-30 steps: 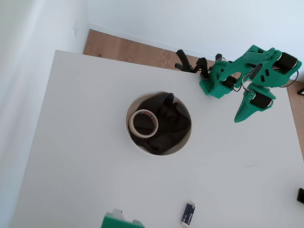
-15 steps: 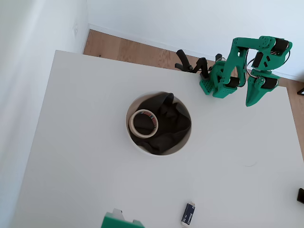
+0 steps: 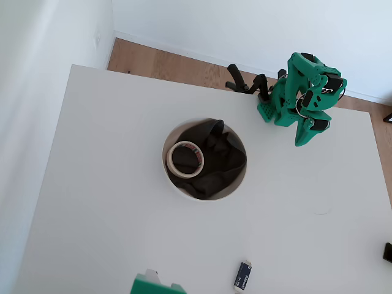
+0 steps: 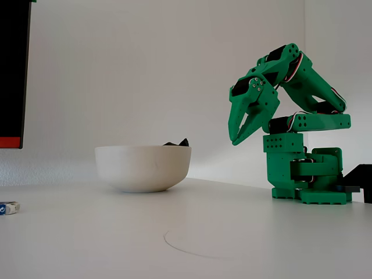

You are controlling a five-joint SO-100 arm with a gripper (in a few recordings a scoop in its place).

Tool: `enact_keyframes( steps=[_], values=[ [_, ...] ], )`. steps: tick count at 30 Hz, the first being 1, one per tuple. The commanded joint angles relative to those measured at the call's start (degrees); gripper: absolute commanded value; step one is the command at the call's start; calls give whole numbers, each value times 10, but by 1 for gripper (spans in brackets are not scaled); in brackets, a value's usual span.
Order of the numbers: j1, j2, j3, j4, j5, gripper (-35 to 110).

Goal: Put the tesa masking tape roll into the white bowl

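Overhead, the green claw (image 3: 301,139) hangs folded by its base, well right of the white bowl (image 3: 173,184), where the tesa masking tape roll (image 3: 185,158) lies on black cloth (image 3: 217,156). From the fixed view, the claw (image 4: 235,138) points down above the tabletop (image 4: 232,232), apparently closed and empty, the bowl (image 4: 143,167) to its left.

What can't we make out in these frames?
- tesa masking tape roll: hidden in the fixed view by the white bowl wall.
- Small blue-and-white object: print too small overhead; cut by the left edge in the fixed view.
- Claw: jaws look together; no gap can be made out overhead.
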Motion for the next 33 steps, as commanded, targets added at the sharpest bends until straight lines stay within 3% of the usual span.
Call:
enact_keyframes(
  steps=[1,10,33],
  values=[
    [4,33,25,-6,11,-8],
    [2,110,82,0,20,-8],
    [-26,111,134,-2,47,-8]
  ],
)
